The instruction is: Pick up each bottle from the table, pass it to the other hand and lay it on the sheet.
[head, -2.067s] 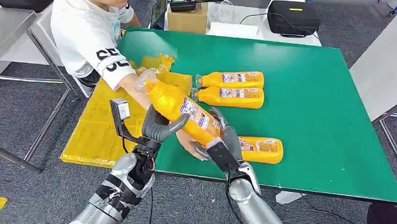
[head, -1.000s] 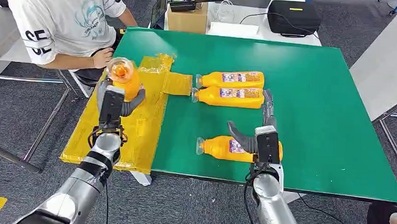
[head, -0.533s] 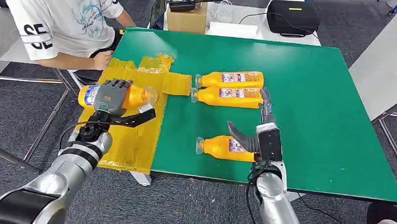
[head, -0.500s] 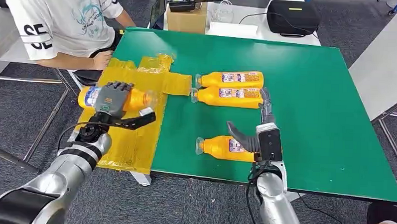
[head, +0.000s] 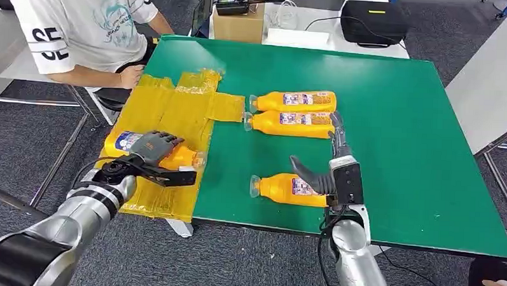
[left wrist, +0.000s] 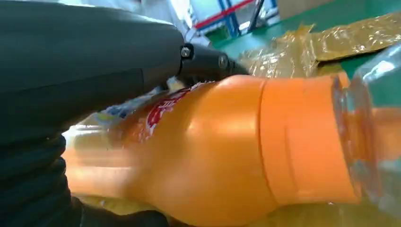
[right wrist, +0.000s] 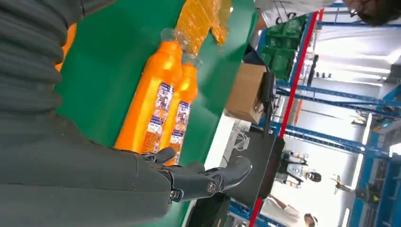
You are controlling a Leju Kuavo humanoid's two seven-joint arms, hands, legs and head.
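Gripping: left hand [head: 154,147] wraps a glossy orange bottle [head: 150,153] lying on the crinkled yellow sheet [head: 176,108], table's 9 o'clock edge.
Right hand [head: 330,165]: fingers spread, empty, over a bottle [head: 287,188].
Table [head: 398,122]: smooth green; two labelled bottles [head: 293,112] at 12 o'clock.

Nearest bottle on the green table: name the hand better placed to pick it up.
Right. The right hand hovers open over that bottle, while the left hand grips another bottle on the yellow sheet.
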